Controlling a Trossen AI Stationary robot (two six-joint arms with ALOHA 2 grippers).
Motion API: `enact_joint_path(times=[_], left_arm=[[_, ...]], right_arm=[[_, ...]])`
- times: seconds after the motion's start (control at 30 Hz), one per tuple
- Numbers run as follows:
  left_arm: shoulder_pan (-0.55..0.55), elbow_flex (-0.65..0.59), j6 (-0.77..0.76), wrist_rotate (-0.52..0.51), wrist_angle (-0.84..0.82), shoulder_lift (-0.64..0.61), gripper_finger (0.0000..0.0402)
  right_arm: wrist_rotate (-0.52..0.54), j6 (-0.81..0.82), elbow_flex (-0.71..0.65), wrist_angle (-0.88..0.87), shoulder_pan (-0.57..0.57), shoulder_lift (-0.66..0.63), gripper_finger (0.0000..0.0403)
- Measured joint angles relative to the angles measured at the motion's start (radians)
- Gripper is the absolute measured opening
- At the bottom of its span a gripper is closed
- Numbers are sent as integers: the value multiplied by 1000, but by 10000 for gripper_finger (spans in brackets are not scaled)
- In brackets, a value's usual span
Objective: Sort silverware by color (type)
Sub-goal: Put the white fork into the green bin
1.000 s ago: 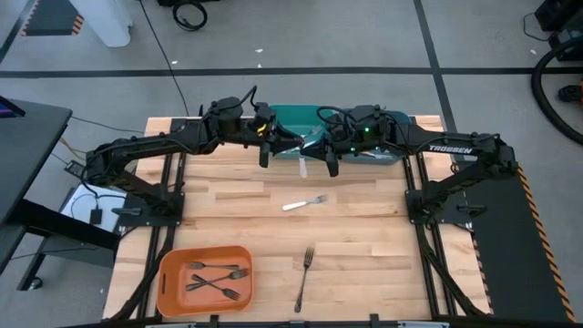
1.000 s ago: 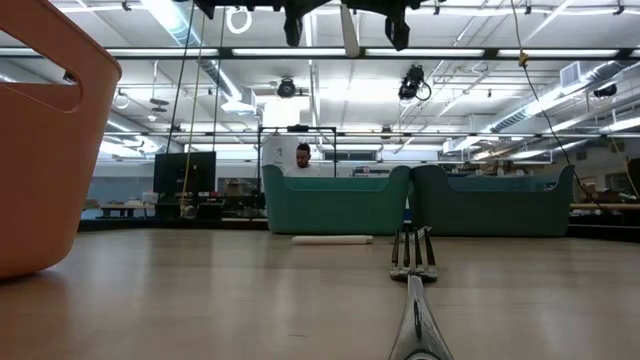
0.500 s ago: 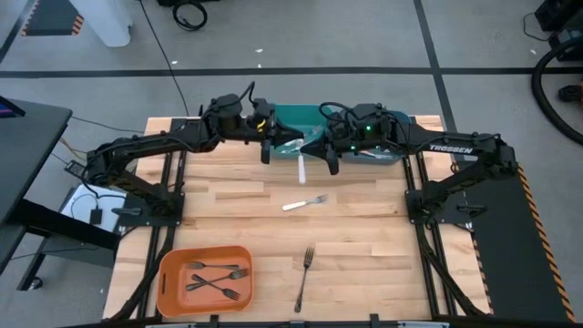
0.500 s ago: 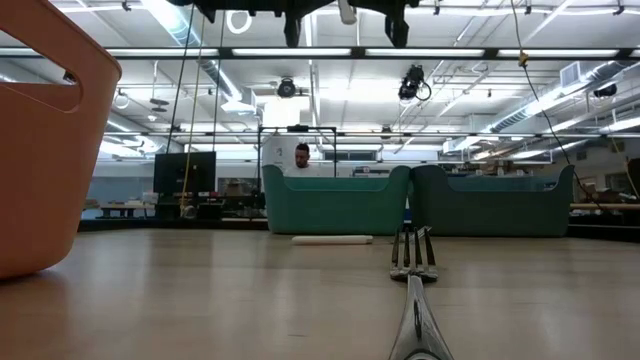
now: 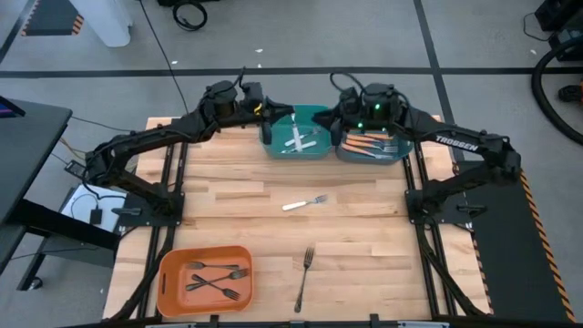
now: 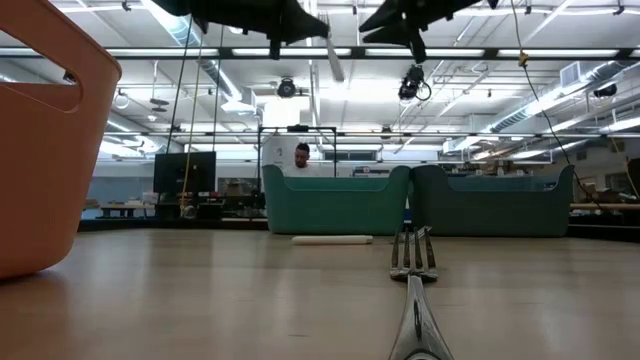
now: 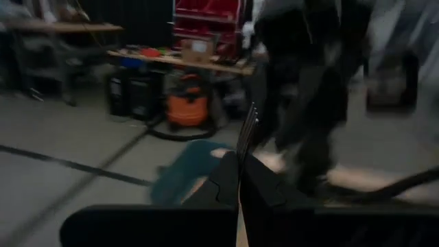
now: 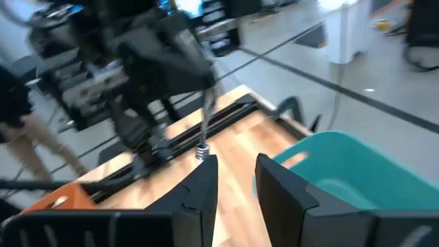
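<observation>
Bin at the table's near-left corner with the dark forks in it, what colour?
Orange. The bin shows best in the high view, with black forks inside.

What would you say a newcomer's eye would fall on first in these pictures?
Probably the two dark arms meeting at the table's far edge, the left gripper and right gripper raised over two teal bins that hold white-handled and orange-handled forks. Next, the orange bin of dark forks at the near left corner, then the white-handled fork and the dark fork lying loose on the wood.
</observation>
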Motion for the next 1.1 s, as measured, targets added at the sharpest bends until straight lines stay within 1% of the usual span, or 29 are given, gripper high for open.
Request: enact_joint_path(times=[0.1, 0.13, 0.2, 0.27, 0.33, 0.5, 0.63, 0.77, 0.9, 1.1], left_arm=[[8, 2, 224, -23, -56, 19, 6], [8, 2, 271, -35, -79, 33, 6], [7, 2, 306, -88, -100, 75, 8], [6, 2, 303, -149, -105, 129, 10], [5, 2, 287, -199, -100, 188, 11], [-7, 2, 275, -256, -60, 325, 13], [-9, 20, 248, -337, -56, 402, 14], [-5, 48, 244, -350, -61, 439, 15], [-5, 93, 248, -350, -108, 469, 19], [-6, 172, 246, -346, -189, 487, 57]], right_arm=[[0, 0, 0, 3, -61, -16, 106], [0, 0, 0, 3, -81, -20, 105], [0, 0, 0, 4, -113, -21, 105], [-5, 0, 0, 2, -142, -21, 106], [-32, 0, 0, 4, -169, -21, 106], [-93, -32, 0, 4, -218, -21, 105], [-125, -52, 0, 4, -243, -21, 105], [-152, -53, 0, 4, -263, -21, 105], [-172, -59, 0, -3, -280, -21, 105], [-178, -86, 0, -42, -298, -21, 106]])
